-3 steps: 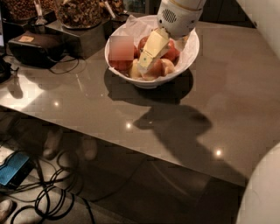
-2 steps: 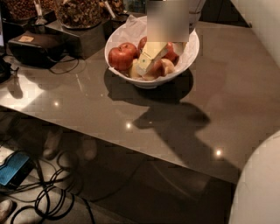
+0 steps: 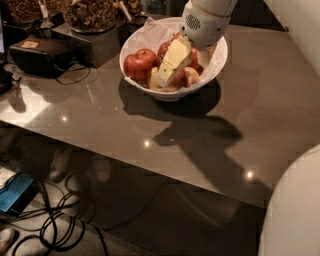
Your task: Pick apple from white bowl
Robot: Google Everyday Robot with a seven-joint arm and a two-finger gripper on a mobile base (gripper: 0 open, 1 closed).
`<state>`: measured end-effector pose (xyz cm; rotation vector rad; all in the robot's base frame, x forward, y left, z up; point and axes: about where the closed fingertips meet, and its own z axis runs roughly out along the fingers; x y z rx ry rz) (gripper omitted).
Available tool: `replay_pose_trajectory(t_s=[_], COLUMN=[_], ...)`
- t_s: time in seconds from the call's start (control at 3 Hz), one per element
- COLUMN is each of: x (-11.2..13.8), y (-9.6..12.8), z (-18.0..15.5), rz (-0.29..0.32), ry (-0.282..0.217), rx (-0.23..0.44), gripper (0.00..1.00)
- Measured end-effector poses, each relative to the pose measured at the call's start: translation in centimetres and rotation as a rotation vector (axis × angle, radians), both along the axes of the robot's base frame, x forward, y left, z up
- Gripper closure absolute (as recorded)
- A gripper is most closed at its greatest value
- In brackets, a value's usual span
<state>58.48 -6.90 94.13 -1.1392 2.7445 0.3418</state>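
The white bowl [image 3: 215, 67], lined with white paper, stands at the back of the grey table [image 3: 210, 145]. It holds several apples: a red apple [image 3: 139, 64] on the left, another red one [image 3: 164, 49] behind it, and paler ones [image 3: 189, 77] at the front. My gripper [image 3: 169, 70] hangs from the white wrist [image 3: 205, 22] and reaches down and left into the bowl, its yellowish tip among the apples in the middle. I cannot see whether it holds an apple.
Black boxes [image 3: 42, 55] with cords sit at the table's left. Containers of brown snacks [image 3: 90, 15] stand behind the bowl. The table's front edge runs diagonally; cables [image 3: 60, 225] and a blue object [image 3: 15, 192] lie on the floor. My white body [image 3: 295, 210] fills the lower right.
The wrist has hardly moved over the bowl and the gripper's tip is still among the apples. The bowl has not moved.
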Motion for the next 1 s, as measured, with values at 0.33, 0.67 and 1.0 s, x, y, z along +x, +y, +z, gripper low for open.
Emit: replay_pose_trajectory(t_s=[0.33, 0.67, 1.0], x=[0.0, -0.1, -0.2], y=[0.3, 0.8, 1.5], z=[0.2, 0.6, 1.0], rz=[0.000, 0.010, 0.032], ry=[-0.001, -0.008, -0.020], rx=[0.000, -0.001, -0.006], gripper=[0.12, 0.13, 0.13])
